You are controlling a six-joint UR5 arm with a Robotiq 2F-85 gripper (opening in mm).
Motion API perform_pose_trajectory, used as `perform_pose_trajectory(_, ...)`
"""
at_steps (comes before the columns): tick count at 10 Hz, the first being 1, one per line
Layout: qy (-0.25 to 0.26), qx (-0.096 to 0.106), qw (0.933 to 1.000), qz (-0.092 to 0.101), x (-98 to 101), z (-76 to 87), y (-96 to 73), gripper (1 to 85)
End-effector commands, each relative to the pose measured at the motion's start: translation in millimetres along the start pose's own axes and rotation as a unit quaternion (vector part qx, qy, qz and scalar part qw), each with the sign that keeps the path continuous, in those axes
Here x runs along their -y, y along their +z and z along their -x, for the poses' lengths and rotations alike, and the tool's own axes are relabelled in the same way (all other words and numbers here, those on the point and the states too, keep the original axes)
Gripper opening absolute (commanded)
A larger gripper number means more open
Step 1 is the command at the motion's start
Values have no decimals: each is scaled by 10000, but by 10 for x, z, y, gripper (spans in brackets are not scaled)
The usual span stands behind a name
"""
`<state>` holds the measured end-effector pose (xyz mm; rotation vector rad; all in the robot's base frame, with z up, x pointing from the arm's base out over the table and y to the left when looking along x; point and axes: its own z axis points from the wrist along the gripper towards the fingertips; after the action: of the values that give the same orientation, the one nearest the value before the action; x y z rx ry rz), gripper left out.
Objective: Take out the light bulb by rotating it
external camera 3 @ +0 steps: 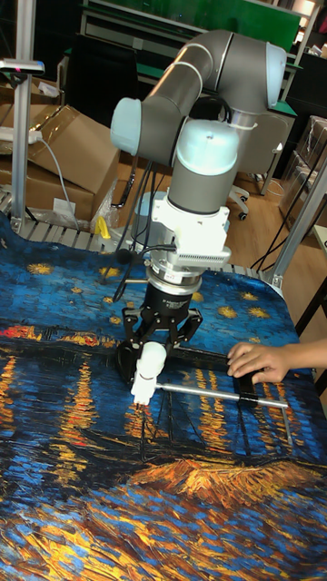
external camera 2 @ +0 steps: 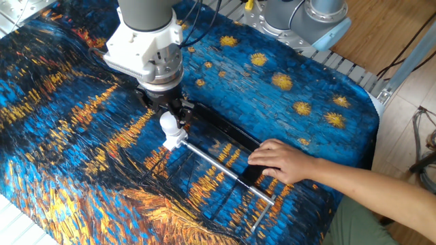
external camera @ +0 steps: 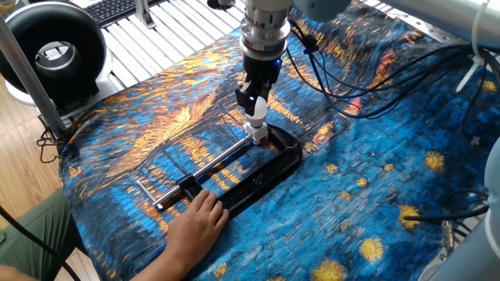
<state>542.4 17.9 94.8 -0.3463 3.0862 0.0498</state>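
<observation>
Arm vertical, jaws astride light bulb point(external camera 2: 168, 122).

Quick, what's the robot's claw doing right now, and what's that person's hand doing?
Claw: around the light bulb; whether it is clamped shut cannot be told.
Person's hand: pressing flat on the black clamp frame, gripping nothing.

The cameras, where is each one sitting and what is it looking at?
One fixed view: high up beside the person, looking across the cloth at the bulb; arm and hand show.
The other fixed view: opposite side, looking down; fingers around bulb.
Tall fixed view: low, facing the whole arm.
All share bulb, hand, metal rod.
</observation>
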Motion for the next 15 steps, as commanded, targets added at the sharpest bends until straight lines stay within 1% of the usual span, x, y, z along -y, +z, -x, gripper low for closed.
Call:
perform_pose_trajectory(1, 119, 27, 9999, 19, -4, 15, -9, 427)
perform_pose_trajectory(4, 163, 43, 9999, -16, 3, 12, -37, 373)
perform_pose_trajectory(5, 177, 52, 9998, -49, -1, 14, -24, 347)
perform_pose_trajectory(6, 198, 112, 9997, -100, -26, 36, 7, 320)
perform_pose_trajectory(7, 155, 135, 9996, -176, -42, 38, 23, 283)
perform_pose_trajectory(8, 55, 144, 9997, -196, -69, 32, 8, 280)
perform_pose_trajectory(9, -77, 133, 9996, -228, -64, 19, -44, 277)
perform_pose_trajectory(10, -282, 110, 9990, -329, -9, -1, -99, 270)
perform_pose_trajectory(11, -490, 153, 9981, -345, 27, 13, -113, 263)
perform_pose_trajectory(13, -720, 156, 9962, -464, 62, 10, -100, 250)
perform_pose_trajectory(15, -997, 199, 9936, -488, 61, 31, -117, 243)
